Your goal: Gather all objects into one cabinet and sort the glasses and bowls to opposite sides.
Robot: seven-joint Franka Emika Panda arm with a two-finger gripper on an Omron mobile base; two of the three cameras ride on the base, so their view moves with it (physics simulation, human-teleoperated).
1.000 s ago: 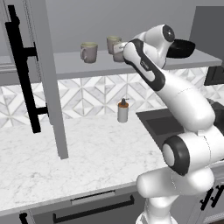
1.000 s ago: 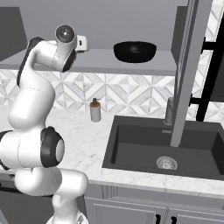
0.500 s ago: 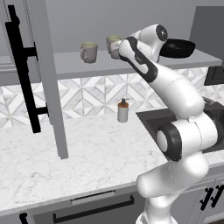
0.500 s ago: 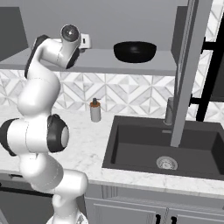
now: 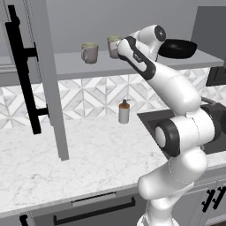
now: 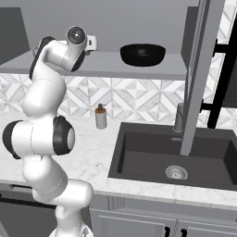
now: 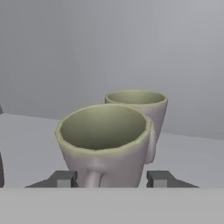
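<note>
A matte beige-grey cup (image 7: 105, 142) with a pale green inside and wavy rim stands upright between the spread fingers (image 7: 64, 179), its handle toward the hand, neither fingertip clearly touching it. A second cup (image 7: 142, 109) sits just behind. Both rest on the smooth grey shelf (image 5: 75, 66); the glossy black bowl (image 6: 142, 53) sits far along it. The arm reaches up, hand level.
</note>
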